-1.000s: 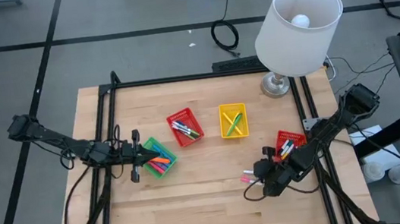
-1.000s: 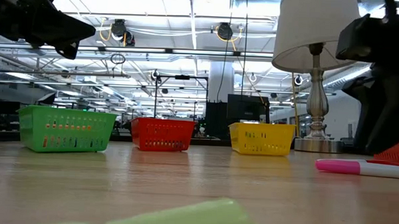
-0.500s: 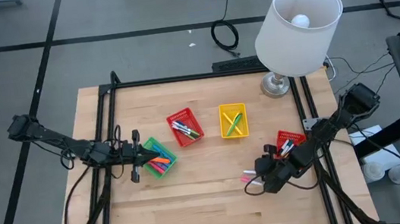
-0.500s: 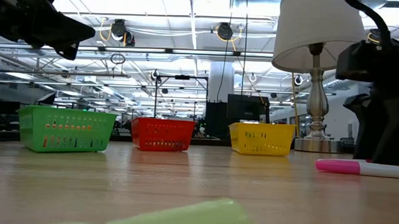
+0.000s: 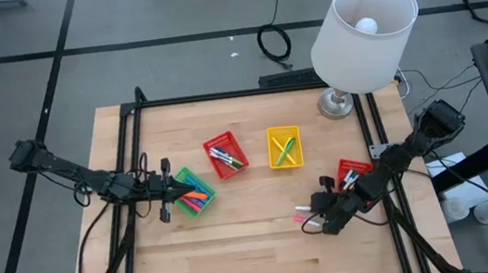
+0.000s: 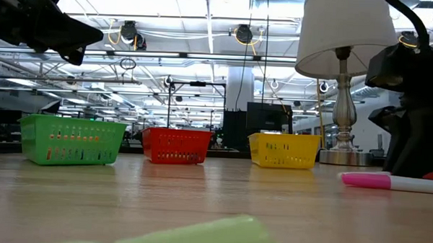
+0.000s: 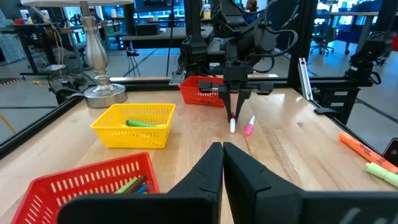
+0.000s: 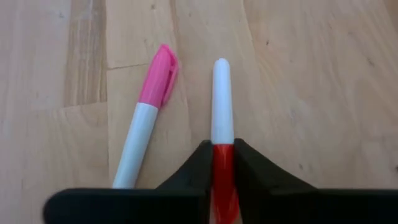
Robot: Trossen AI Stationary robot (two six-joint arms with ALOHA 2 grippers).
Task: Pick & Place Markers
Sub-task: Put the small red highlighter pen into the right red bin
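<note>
Right wrist view: 2 markers (image 8: pixel 144 124), 1 gripped.

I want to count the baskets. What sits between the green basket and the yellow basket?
The red mesh basket sits between the green mesh basket and yellow mesh basket, clearest in the low view.

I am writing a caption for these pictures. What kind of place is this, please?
Probably a large robotics lab or workshop hall: an open ceiling with pipes and strip lights, more black equipment frames behind the wooden table, and cables on a grey floor.
</note>
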